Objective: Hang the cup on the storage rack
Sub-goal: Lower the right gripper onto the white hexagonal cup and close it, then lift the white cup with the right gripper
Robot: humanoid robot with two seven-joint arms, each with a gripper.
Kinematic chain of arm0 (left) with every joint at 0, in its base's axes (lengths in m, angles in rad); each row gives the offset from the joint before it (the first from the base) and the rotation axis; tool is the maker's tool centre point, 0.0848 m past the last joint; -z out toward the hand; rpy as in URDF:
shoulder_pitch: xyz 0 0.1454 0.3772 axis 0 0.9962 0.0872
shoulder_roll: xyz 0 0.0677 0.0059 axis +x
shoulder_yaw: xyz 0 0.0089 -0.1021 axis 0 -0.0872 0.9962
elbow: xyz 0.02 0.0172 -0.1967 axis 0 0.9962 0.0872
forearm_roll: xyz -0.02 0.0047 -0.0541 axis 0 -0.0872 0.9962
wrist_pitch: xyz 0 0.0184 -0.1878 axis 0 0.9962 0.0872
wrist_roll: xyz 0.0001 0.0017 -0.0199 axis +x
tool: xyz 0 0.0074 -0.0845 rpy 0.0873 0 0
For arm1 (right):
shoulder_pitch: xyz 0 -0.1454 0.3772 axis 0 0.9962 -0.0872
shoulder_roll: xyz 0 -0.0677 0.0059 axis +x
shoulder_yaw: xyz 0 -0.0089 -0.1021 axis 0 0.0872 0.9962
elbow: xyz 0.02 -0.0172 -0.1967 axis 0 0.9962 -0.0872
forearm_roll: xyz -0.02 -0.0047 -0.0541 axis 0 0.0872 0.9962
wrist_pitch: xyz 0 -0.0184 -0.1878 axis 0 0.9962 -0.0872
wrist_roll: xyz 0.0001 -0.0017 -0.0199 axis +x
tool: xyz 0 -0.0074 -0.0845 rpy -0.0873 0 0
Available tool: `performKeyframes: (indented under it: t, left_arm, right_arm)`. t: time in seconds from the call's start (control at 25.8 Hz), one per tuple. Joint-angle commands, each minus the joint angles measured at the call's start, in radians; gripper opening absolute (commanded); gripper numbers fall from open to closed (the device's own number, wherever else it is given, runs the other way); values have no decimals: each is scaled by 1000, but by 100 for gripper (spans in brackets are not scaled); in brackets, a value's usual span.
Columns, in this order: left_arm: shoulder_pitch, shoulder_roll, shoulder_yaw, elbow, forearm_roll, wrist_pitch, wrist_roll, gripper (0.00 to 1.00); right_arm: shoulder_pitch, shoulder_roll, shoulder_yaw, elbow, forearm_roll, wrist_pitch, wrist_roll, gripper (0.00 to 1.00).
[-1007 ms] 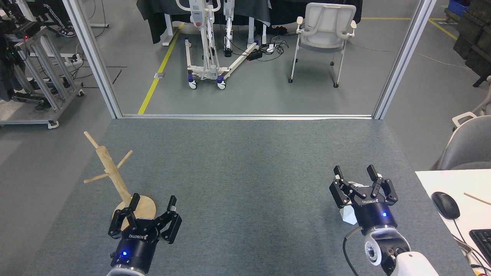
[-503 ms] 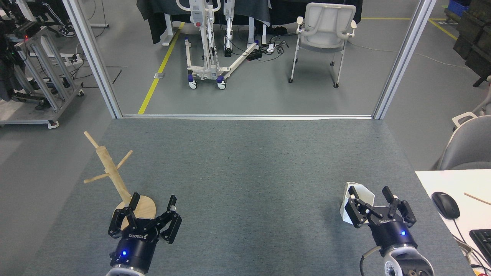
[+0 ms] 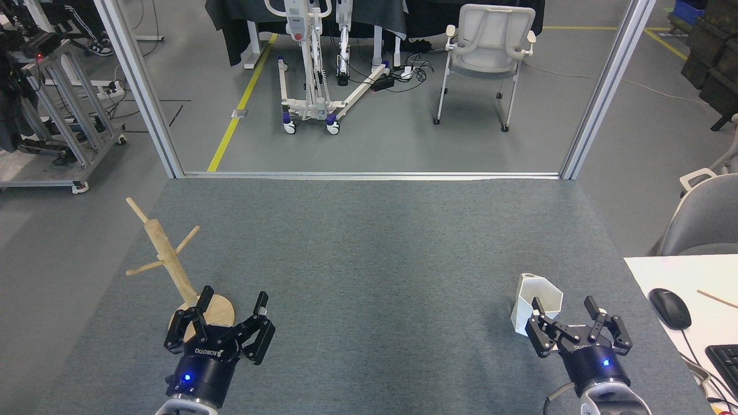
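— Any lettering?
— One brand, ROBOTIQ, white on the black body of the left gripper, seen upside down. The same mark sits on the right gripper, partly cut off.
— Elsewhere?
— Nothing legible.

Left claw and right claw both spread, pointing forward

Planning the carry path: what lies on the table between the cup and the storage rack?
Nothing: in the head view, only bare grey table separates the cup and the storage rack.
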Motion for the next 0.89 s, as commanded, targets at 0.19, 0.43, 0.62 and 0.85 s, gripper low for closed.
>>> performKeyframes:
  t: [0.19,0.43,0.62,0.85]
  left_arm:
    - [3,7,-3,2,0,-4,-4,99]
    - [9,8,-3,-1,0,-6,-3,99]
    - [9,8,-3,-1,2,-3,-3,99]
    - [7,8,-3,1,0,-3,-3,99]
  right_arm:
    - [-49,25,45,123,2,-5,-4,99]
    - [-49,33,55,132,2,-5,-3,99]
    - [-63,42,56,187,2,-5,-3,99]
    - [-119,50,59,253,2,-6,-3,99]
